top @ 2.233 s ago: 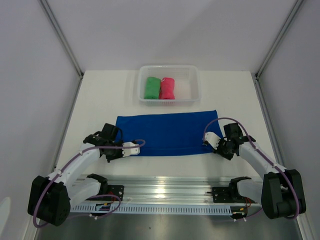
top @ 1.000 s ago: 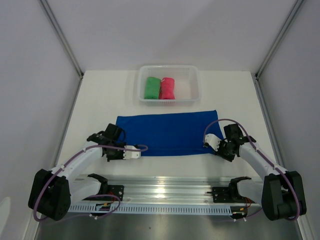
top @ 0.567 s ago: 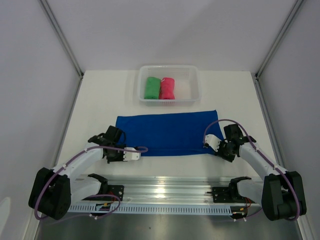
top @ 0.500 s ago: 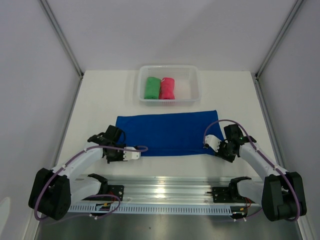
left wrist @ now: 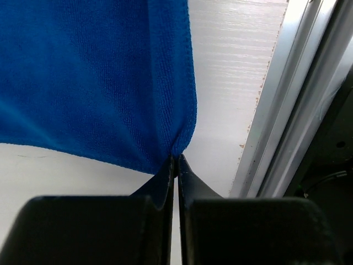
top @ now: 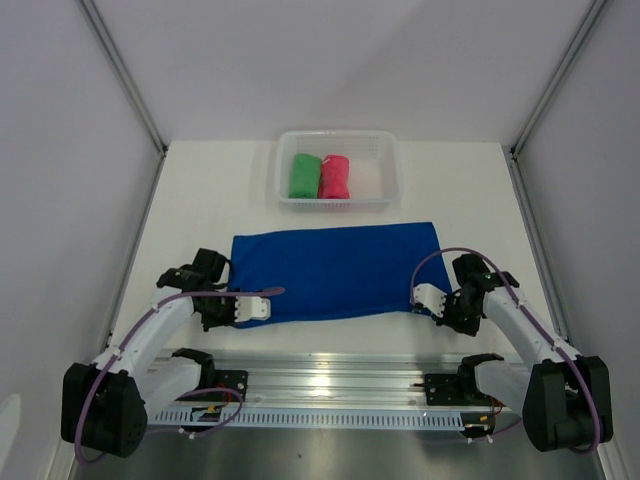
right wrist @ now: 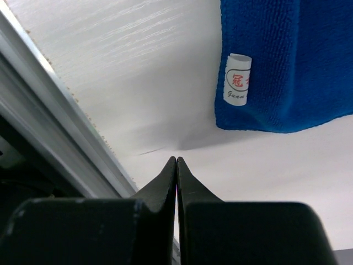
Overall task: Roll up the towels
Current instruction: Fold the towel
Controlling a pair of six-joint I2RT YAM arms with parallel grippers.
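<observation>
Now that the left hand [left wrist: 175,160] has pinched the blue towel [top: 335,272] at lower left, rolling can start. Right hand [right wrist: 176,161]: clenched, empty.

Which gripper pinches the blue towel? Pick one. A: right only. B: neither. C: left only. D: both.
C: the left gripper is shut on a corner of the blue towel; the right gripper is shut on nothing, the towel's labelled corner lying apart from it.

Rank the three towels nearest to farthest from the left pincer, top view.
1. Blue towel, flat mid-table; its near-left corner pinched in the left pincer.
2. Green towel, rolled, left in the basket at the far edge.
3. Pink-red towel, rolled, just right of green.
</observation>
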